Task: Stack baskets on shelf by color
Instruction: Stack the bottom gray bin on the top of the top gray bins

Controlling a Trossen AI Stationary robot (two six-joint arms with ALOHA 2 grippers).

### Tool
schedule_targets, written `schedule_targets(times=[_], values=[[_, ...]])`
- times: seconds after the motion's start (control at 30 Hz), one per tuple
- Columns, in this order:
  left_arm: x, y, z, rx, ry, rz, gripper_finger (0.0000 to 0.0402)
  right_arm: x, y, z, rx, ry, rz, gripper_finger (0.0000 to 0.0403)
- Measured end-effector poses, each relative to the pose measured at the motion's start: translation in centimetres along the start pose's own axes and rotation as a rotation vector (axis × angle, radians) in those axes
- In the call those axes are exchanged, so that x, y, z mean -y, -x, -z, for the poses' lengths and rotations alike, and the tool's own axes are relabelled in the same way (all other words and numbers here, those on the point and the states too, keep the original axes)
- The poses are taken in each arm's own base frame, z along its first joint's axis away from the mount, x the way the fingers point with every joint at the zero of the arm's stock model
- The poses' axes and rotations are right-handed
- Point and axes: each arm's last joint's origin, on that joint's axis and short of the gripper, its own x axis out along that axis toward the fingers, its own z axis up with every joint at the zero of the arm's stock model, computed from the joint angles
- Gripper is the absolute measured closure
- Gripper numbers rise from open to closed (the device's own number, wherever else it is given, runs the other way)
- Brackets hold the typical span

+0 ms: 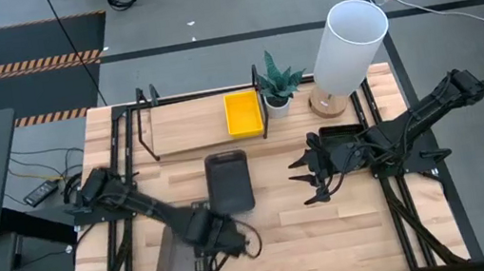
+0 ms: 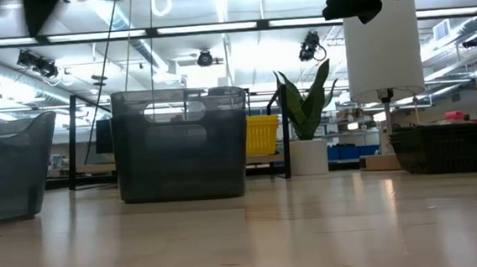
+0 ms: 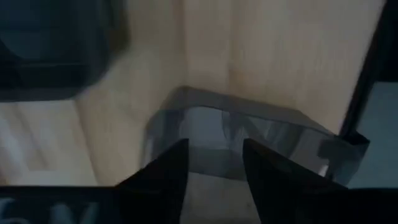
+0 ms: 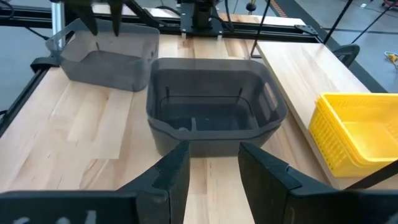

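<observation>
Spread fingers of the left gripper (image 1: 196, 265) hovered just above a grey basket (image 1: 175, 264); the right gripper (image 1: 310, 175), fingers also apart, faced another grey basket (image 1: 229, 182) ahead.

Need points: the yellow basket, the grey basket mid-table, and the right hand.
Bright yellow plastic basket (image 1: 242, 113), high view, on its inner floor.
Dark grey plastic basket at mid-table (image 4: 214, 109), right wrist view, on its inner far wall.
Right hand (image 1: 307, 177), high view, in the gap between its open fingertips.
</observation>
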Motion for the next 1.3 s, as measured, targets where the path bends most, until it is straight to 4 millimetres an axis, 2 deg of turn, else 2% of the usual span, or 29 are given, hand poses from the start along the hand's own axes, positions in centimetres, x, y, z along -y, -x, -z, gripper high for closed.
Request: schedule_targets(times=[0.23, 0.4, 0.57, 0.77, 0.97, 1.07, 1.3], values=[[5.3, -0.2, 2.5, 0.049, 0.063, 0.058, 0.0276, -0.6, 0.2, 0.1, 0.003, 0.011, -0.025, 0.0261], [8.7, -0.4, 4.6, 0.085, 0.161, 0.107, 0.0277, -0.6, 0.3, 0.1, 0.003, 0.001, -0.022, 0.0261], [11.4, -0.9, 7.1, 0.108, 0.232, 0.071, 0.0242, -0.6, 0.3, 0.1, 0.003, -0.013, -0.022, 0.0261], [14.0, -2.5, 9.3, 0.118, 0.155, 0.023, 0.0192, -0.6, 0.3, 0.1, 0.002, -0.036, -0.021, 0.0261], [14.8, -5.2, 9.1, 0.071, 0.093, -0.059, 0.0186, -0.7, 0.1, 0.6, -0.006, -0.054, -0.022, 0.0261], [14.8, -6.8, 8.7, 0.026, 0.055, -0.123, 0.0195, -0.7, 0.1, 0.7, 0.002, -0.060, -0.024, 0.0261], [14.9, -9.0, 7.9, -0.026, -0.003, -0.162, 0.0226, -0.9, 0.2, 0.7, 0.010, -0.067, -0.036, 0.0261]])
